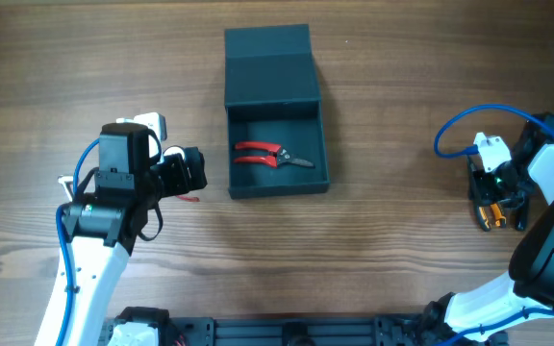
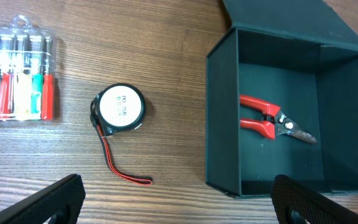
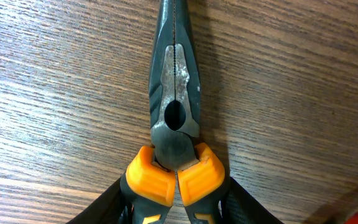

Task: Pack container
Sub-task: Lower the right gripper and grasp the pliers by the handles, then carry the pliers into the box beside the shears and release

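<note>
The container (image 1: 321, 144) is a dark teal-grey box, open, with its flap lid (image 1: 267, 58) laid back. Red-handled cutters (image 1: 269, 156) lie inside it. The left wrist view also shows the container (image 2: 222, 124) and the cutters (image 2: 269, 119). My left gripper (image 1: 186, 173) is open and empty (image 2: 179, 205), hovering left of the box above a round black tape measure (image 2: 120, 109) with a red strap. My right gripper (image 1: 496, 204) is at the far right. It is closed (image 3: 176, 208) on the orange-and-black handles of needle-nose pliers (image 3: 176, 93), which lie on the table.
A clear case of coloured screwdrivers (image 2: 18, 78) lies left of the tape measure. The wooden table (image 1: 402, 259) carries everything. The right arm's blue cable (image 1: 460, 130) loops above its gripper.
</note>
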Tool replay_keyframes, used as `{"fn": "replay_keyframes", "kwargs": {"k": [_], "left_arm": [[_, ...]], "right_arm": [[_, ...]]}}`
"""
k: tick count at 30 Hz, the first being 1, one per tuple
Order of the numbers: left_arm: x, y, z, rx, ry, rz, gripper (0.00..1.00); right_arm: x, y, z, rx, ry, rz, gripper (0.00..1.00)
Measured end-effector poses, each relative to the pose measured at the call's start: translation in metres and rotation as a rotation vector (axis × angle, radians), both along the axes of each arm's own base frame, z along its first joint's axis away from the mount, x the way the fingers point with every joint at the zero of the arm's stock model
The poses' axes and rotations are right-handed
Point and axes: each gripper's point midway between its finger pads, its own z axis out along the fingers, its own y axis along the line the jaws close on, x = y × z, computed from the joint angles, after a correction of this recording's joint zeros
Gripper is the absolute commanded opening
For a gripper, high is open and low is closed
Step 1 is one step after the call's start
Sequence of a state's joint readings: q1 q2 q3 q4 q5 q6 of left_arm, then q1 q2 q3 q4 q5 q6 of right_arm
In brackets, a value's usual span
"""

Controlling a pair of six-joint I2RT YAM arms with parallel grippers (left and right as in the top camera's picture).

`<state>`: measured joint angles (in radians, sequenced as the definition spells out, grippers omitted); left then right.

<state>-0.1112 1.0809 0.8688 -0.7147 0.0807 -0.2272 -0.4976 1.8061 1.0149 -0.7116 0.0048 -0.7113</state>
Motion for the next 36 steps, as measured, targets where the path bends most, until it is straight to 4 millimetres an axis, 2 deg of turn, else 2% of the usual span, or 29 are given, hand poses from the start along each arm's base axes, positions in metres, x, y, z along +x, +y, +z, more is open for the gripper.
{"fn": "replay_keyframes", "kwargs": {"k": [5,9,10,25,28,31,34,35,36], "left_arm": [[0.000,0.000,0.000,0.000,0.000,0.000,1.00],[0.000,0.000,0.000,0.000,0.000,0.000,1.00],[0.000,0.000,0.000,0.000,0.000,0.000,1.00],[0.001,0.000,0.001,-0.001,-0.005,0.000,1.00],[0.003,0.000,0.002,-0.002,-0.016,0.000,1.00],[0.005,-0.001,0.004,-0.003,-0.027,0.000,1.00],[0.006,-0.001,0.004,-0.004,-0.029,0.000,1.00],[0.006,-0.001,0.005,-0.004,-0.030,0.000,1.00],[0.006,-0.001,0.005,-0.004,-0.030,0.000,1.00]], "right_arm": [[0.000,0.000,0.000,-0.001,-0.001,0.000,0.25],[0.000,0.000,0.000,-0.001,-0.002,0.000,0.06],[0.001,0.000,0.000,-0.001,-0.003,0.000,0.04],[0.007,-0.006,0.002,-0.016,-0.020,-0.144,0.04],[0.019,-0.006,0.005,-0.034,-0.034,-0.157,0.04],[0.042,0.003,0.014,-0.046,-0.060,-0.145,0.04],[0.072,0.017,0.037,-0.055,-0.112,-0.138,0.04],[0.101,0.029,0.062,-0.055,-0.177,-0.138,0.04],[0.110,0.037,0.074,-0.048,-0.187,-0.135,0.04]]}}
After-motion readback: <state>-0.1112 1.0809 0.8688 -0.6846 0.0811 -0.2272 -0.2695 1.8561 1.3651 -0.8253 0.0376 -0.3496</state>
